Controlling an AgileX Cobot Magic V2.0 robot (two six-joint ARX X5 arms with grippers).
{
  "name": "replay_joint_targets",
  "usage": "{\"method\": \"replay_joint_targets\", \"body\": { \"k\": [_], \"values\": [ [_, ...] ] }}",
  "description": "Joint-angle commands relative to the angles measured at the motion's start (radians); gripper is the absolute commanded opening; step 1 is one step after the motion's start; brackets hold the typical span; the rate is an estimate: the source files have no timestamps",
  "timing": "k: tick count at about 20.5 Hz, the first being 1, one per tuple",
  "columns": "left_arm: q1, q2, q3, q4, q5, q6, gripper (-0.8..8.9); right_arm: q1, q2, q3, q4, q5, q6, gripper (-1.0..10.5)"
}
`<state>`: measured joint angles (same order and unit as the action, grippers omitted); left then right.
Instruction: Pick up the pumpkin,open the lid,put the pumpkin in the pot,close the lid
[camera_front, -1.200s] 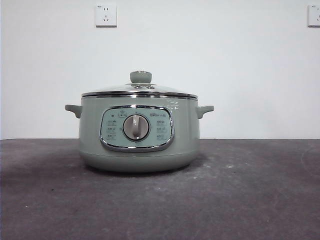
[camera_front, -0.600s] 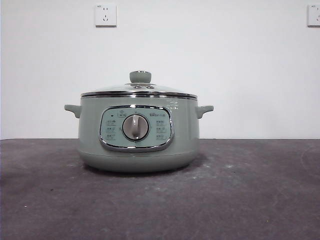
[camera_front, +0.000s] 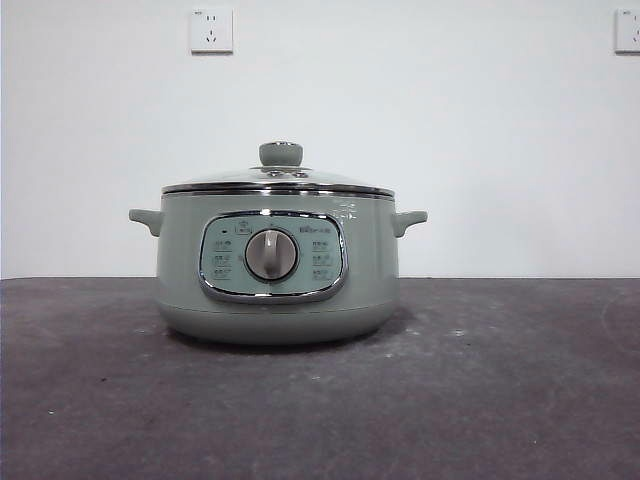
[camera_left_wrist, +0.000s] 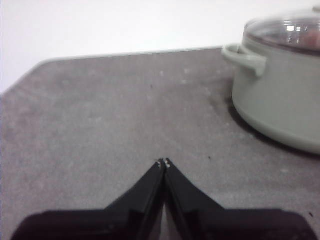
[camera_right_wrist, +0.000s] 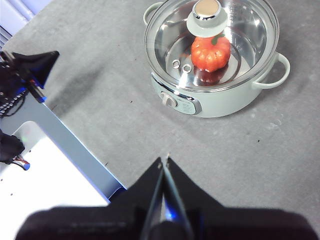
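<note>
The sage-green pot (camera_front: 277, 270) stands in the middle of the table, its dial facing the front view. The glass lid (camera_front: 278, 181) sits shut on it, green knob (camera_front: 281, 154) on top. In the right wrist view the orange pumpkin (camera_right_wrist: 211, 54) lies inside the pot (camera_right_wrist: 215, 100), seen through the lid (camera_right_wrist: 165, 45). My right gripper (camera_right_wrist: 164, 161) is shut and empty, high above the table, well away from the pot. My left gripper (camera_left_wrist: 163, 163) is shut and empty, low over bare table beside the pot (camera_left_wrist: 280, 105). Neither gripper shows in the front view.
The grey table (camera_front: 480, 400) runs to a white wall with two sockets (camera_front: 211, 30). In the right wrist view the other arm (camera_right_wrist: 25, 70) and a white base plate (camera_right_wrist: 45, 175) lie at the table's side edge.
The pot sits just where it did one second ago. My left gripper has moved down and sideways.
</note>
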<state>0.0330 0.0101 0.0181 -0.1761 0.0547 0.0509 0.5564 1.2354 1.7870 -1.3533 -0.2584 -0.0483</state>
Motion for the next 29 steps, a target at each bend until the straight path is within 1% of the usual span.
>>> {"method": "replay_joint_targets", "body": {
  "k": [1, 22, 24, 26, 29],
  "values": [
    [0.005, -0.009, -0.016, -0.005, -0.002, -0.006, -0.04, 0.001, -0.003, 0.001, -0.017, 0.003, 0.006, 0.0],
    [0.008, -0.009, -0.016, -0.005, -0.002, -0.006, -0.04, 0.001, -0.003, 0.001, -0.017, 0.003, 0.006, 0.0],
    [0.008, -0.009, -0.016, -0.005, -0.002, -0.006, -0.04, -0.029, -0.026, 0.001, -0.015, 0.02, -0.061, 0.0],
    [0.008, -0.008, -0.016, -0.005, -0.002, -0.006, -0.04, -0.099, -0.069, -0.001, 0.04, 0.02, -0.072, 0.0],
    [0.008, -0.008, -0.016, -0.005, -0.002, -0.006, -0.04, -0.198, -0.166, -0.024, 0.18, -0.065, -0.069, 0.0]
  ]
}}
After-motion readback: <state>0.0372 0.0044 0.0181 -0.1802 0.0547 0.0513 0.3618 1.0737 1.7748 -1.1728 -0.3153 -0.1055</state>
